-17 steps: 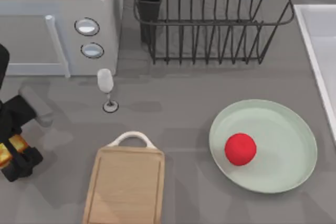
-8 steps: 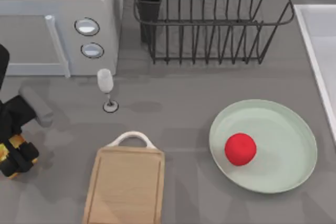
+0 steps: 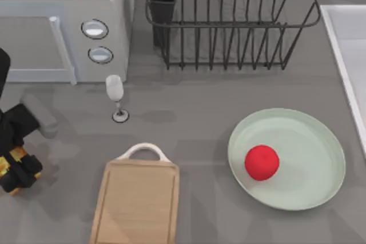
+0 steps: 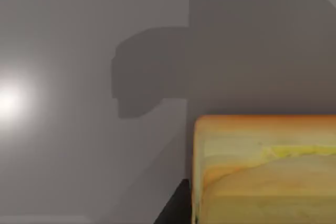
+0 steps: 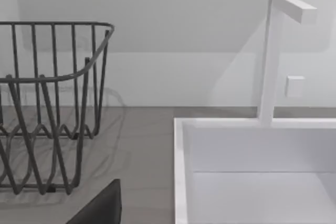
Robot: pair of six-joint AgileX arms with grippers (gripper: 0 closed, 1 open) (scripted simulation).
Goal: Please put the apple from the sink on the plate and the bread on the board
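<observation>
Holding the bread (image 3: 11,164) between its closed fingers, the left end effector (image 3: 16,171) hangs at about nine o'clock on the tabletop (image 3: 189,124), at the top view's left edge; the left wrist view shows the toasted slice (image 4: 265,169) close to the lens with its shadow on the grey surface below. The board (image 3: 136,201) lies bare near seven o'clock, its white arched handle toward the middle, a little to the right of the held slice. Half of the job looks done: the apple (image 3: 262,162) rests on the plate (image 3: 309,141) at about four o'clock. The step in hand appears to be the carry of the bread, so the next move calls for a short sweep rightward over the wood, a descent, and a release once the slice sits flat inside the groove.

Farther back, a wine glass (image 3: 116,96) stands near ten o'clock, close enough to the path to deserve care. Behind it sit a microwave (image 3: 63,21) at eleven o'clock and a wire dish rack (image 3: 229,21) at twelve. The sink (image 3: 343,44) runs along the edge at two o'clock, where the right arm seems parked, its wrist camera facing the basin (image 5: 252,171) and a white tap (image 5: 273,56). No brand, label or writing can be read anywhere.
</observation>
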